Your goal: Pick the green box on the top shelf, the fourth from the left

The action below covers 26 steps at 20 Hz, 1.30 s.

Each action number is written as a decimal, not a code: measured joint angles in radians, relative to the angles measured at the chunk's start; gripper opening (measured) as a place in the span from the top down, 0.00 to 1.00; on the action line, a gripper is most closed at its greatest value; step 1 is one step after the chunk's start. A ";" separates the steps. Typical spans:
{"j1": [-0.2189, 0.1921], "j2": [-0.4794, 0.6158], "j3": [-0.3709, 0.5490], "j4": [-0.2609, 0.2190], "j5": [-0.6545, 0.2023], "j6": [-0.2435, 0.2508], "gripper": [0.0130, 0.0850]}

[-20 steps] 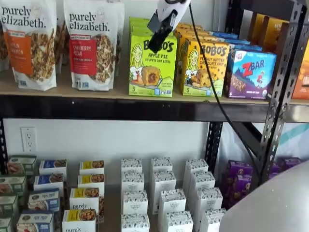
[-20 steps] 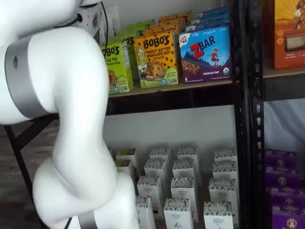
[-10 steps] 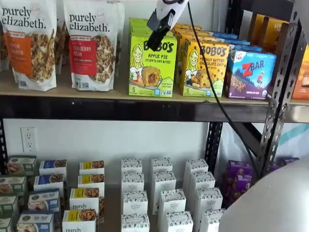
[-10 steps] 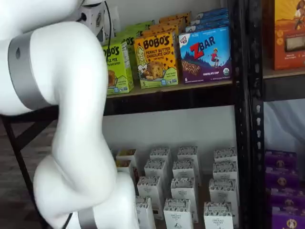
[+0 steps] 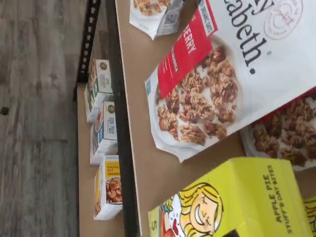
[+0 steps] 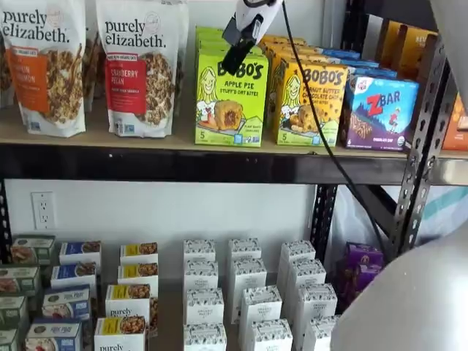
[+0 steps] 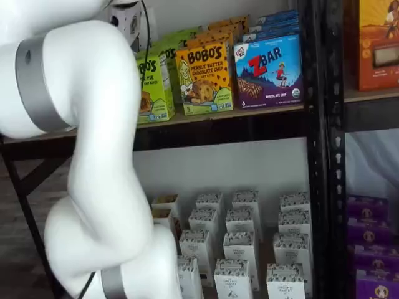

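The green box [image 6: 230,102] stands upright at the front of its row on the top shelf [image 6: 168,143], and its lime face reads Apple Pie. The wrist view shows its top and the cartoon girl on the green box [image 5: 237,197] close by. My gripper [image 6: 236,55] hangs from above, with one black finger side-on in front of the box's upper edge. It holds nothing and its jaws stand wide. In a shelf view my white arm hides part of the green box [image 7: 149,87].
Two granola bags [image 6: 142,66] stand left of the green box. A yellow-orange Bobo's carton [image 6: 311,102] and a ZBar box [image 6: 380,110] stand to its right. A black cable [image 6: 322,131] trails down. White cartons [image 6: 241,292] fill the lower shelf. A black upright [image 6: 424,146] stands at the right.
The gripper has crept slightly up and to the left in front of the green box. The arm has shifted a little, and the boxes have not moved.
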 joint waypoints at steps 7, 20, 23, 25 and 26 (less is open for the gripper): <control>-0.021 0.062 -0.078 -0.032 0.061 -0.019 0.00; -0.048 0.151 -0.184 -0.055 0.159 -0.047 0.00; -0.050 0.162 -0.198 -0.062 0.170 -0.050 0.00; -0.053 0.174 -0.212 -0.066 0.182 -0.052 0.00; -0.054 0.179 -0.219 -0.068 0.188 -0.054 0.00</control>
